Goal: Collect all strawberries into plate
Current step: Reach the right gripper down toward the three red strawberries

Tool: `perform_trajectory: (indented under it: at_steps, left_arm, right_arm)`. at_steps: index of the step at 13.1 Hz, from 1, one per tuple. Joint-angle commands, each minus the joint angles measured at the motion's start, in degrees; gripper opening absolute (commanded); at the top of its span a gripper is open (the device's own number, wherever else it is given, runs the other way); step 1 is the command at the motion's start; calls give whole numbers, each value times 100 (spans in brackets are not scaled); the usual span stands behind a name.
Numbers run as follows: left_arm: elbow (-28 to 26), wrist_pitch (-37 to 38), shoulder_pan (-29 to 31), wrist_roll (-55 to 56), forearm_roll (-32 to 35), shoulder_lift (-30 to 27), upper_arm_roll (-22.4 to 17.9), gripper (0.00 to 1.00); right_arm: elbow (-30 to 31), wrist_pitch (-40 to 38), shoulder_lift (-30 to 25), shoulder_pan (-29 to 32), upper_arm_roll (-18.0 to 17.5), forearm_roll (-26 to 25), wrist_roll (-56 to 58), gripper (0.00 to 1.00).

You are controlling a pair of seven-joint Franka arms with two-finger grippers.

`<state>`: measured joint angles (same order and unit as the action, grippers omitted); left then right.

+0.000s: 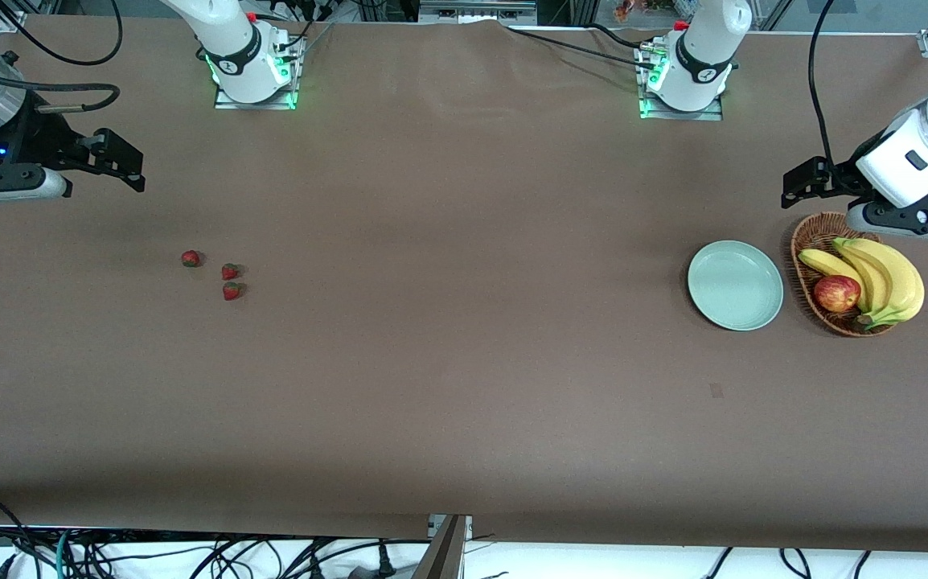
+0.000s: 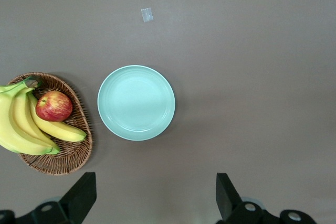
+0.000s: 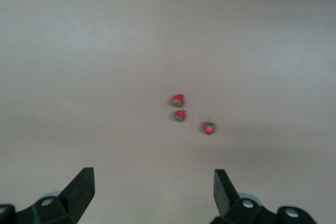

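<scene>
Strawberries (image 1: 221, 275), three, lie loose at left of the front frame; plate (image 1: 735, 285) sits empty at right. Both the right gripper (image 1: 122, 161) and left gripper (image 1: 803, 183) hover spread, holding nothing. Berries look light, soft, bruisable: pinch gently across the body.

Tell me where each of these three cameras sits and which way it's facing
Front view: high across the table, facing both arm bases; left gripper and right gripper show, open.
Left wrist view: on the left wrist, looking down at the plate and basket; own jaws show.
Right wrist view: on the right wrist, looking down at three strawberries; own jaws show.
Shared: front and left wrist both show the plate.
</scene>
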<state>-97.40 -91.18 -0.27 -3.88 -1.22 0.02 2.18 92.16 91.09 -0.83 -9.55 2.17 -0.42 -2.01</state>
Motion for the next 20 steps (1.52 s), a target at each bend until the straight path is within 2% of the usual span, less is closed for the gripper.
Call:
perform_trajectory:
  at_steps: [1, 3, 13, 15, 17, 20]
  left_arm:
    - [107, 30, 9, -60, -71, 41, -16, 100]
    - [107, 30, 9, -60, -71, 41, -24, 100]
    - [133, 30, 1, -60, -80, 50, -15, 100]
    - [133, 30, 1, -60, -71, 50, -15, 100]
    - [133, 30, 9, -60, -71, 50, -15, 100]
    - [133, 30, 9, -60, -80, 50, -15, 100]
  right_arm:
    - [89, -65, -57, 77, -41, 15, -18, 100]
    - [-119, -64, 39, 85, 29, 15, 34, 100]
    - [-129, -108, 65, 235, 135, 68, 61, 100]
    - [-50, -492, 127, 226, 135, 42, 340, 100]
    - [-85, -592, 346, 191, 126, 59, 649, 100]
    - [169, -225, 741, 156, 73, 103, 658, 100]
